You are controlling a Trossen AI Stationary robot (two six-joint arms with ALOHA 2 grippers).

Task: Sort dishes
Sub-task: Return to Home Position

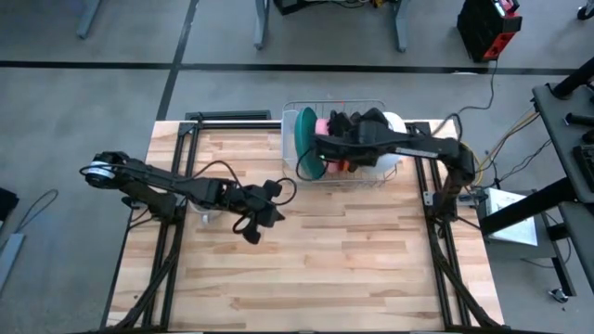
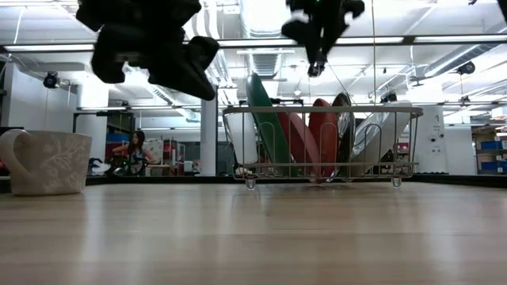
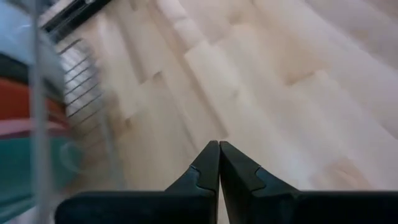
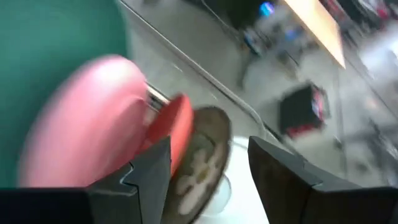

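All five dishes are standing in the rack (image 1: 371, 176). The right gripper (image 4: 208, 165) is hovering above them, jaws apart, seemingly picking one: the orange-red plate (image 4: 177, 127) lies nearest. Next it must descend and straddle a rim. The left gripper (image 3: 219, 163) is waiting mid-table, jaws together.

We count five dishes standing in one wire dish rack (image 2: 317, 170): one teal plate (image 2: 265, 127), one pink plate (image 2: 295, 142), one orange-red plate (image 2: 323, 134), one dark flowered plate (image 4: 202, 168) and one white bowl (image 2: 380, 131). We also count one grey mug (image 2: 43, 162) and two arms.
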